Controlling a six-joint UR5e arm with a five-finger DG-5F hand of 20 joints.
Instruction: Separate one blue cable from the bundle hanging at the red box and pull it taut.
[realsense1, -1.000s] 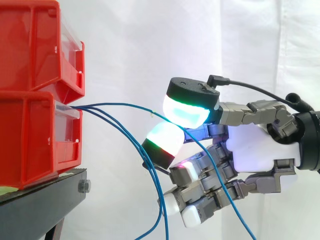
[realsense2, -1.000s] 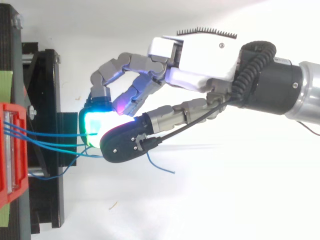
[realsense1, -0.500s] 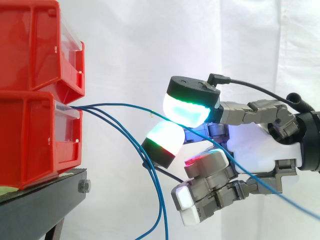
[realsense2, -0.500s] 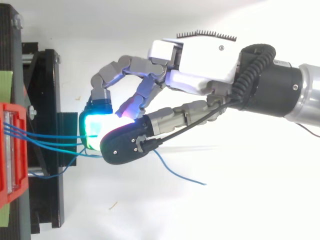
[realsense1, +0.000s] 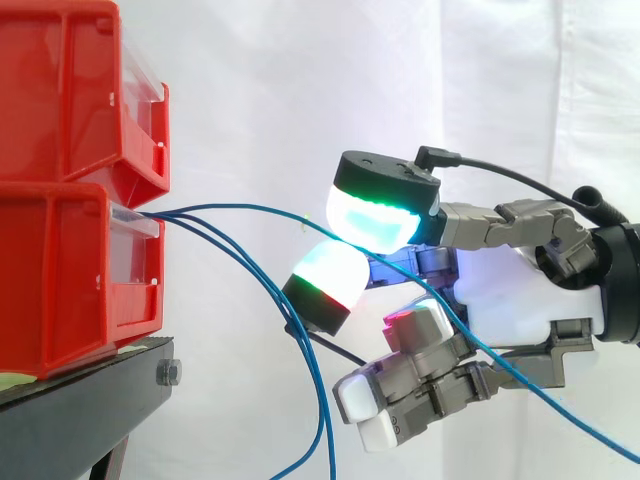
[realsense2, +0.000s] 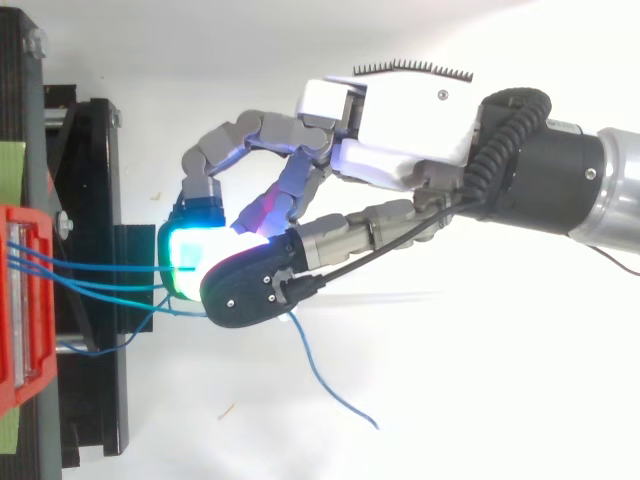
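Note:
Three thin blue cables come out of the lower red bin (realsense1: 60, 280) at the left. The top blue cable (realsense1: 250, 208) arcs right into my hand (realsense1: 520, 300), pinched between the green-glowing thumb pad (realsense1: 375, 215) and a finger pad (realsense1: 325, 285). Behind the pinch it slants down to the right edge. The other two cables (realsense1: 322, 420) hang down beside the hand. From above, my hand (realsense2: 400, 120) reaches left toward the bin, and the held cable's loose tail (realsense2: 318, 375) trails toward the bottom. The lower fingers are curled under the palm.
A second red bin (realsense1: 70, 90) is stacked on the lower one. Both rest on a black stand (realsense1: 80, 410), which in the top view runs down the left side (realsense2: 95, 200). A white curtain hangs behind.
The hand has stayed in place with its pinch held. Its lower fingers curled and shifted, and the held cable's loose tail swung out to the right and then down in the top view.

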